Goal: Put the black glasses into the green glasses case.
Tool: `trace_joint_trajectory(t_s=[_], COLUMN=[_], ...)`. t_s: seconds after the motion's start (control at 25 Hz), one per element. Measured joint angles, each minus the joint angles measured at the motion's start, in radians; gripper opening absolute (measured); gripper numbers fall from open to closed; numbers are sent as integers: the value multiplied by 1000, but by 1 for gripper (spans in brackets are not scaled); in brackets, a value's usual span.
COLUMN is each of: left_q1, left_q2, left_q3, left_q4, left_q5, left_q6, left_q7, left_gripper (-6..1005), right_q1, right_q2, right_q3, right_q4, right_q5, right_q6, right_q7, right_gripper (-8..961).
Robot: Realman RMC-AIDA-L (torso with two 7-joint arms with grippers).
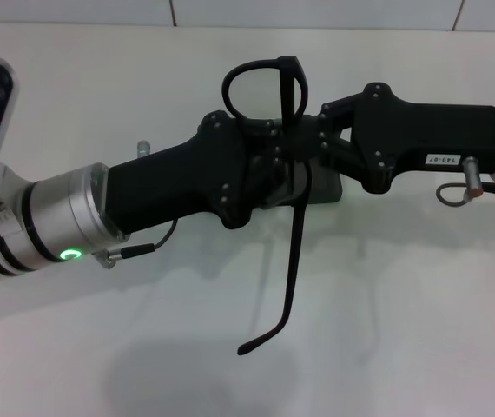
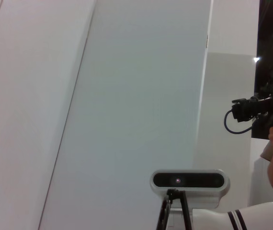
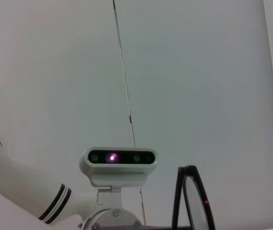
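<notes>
**Glasses held between both grippers, above the case**

Head view: my left gripper (image 1: 269, 165) and right gripper (image 1: 317, 143) meet over the middle of the table (image 1: 404, 304), both at the glasses (image 1: 269, 87). The frame stands upright above the grippers, one lens ring showing, and one temple arm hangs straight down, its curved tip free. I judge this a handover of the glasses from my left gripper to my right. Both grippers are nearly closed, clamped on the glasses. A dark sliver of the case (image 1: 330, 189) shows just below the right gripper, mostly covered. The table has bare room on all sides; the hanging temple is the part likely to catch the case rim.

Left wrist view: wall, a camera on a stand (image 2: 188, 180) and a person's arm far off; part of the glasses' black frame at the bottom edge, no case.

Right wrist view: the glasses' lens (image 3: 194, 201) stands on edge close by, against the wall.
</notes>
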Motion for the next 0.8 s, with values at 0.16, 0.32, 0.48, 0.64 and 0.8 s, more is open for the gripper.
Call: trace_joint_trajectory(t_s=[0.16,0.32,0.48,0.64,0.8], left_q1=[4,26,58,91,81], left_q2=[0,8,16,35,36], left_q3=[0,-6,-9,-7,-1], left_q4=[0,10,32,37,33], left_q5=[0,-6,-20,-18,56], left_q6=[13,127,151,148,142], left_q7=[1,25,28,29,26], left_gripper=[21,21,21,21,21], right_q1=[-8,-33,-68,-88,-88], right_q2=[-2,-12,-22,-23,-17], right_q3=[7,50,184,357,428], right_q4=[0,-6,-14,-23,-23], right_q5=[7,23,24,28,83], right_q6=[1,-12,-131,-290,-377], right_q7=[-9,-18,-18,-8,-2], right_gripper=[50,50,50,50,50])
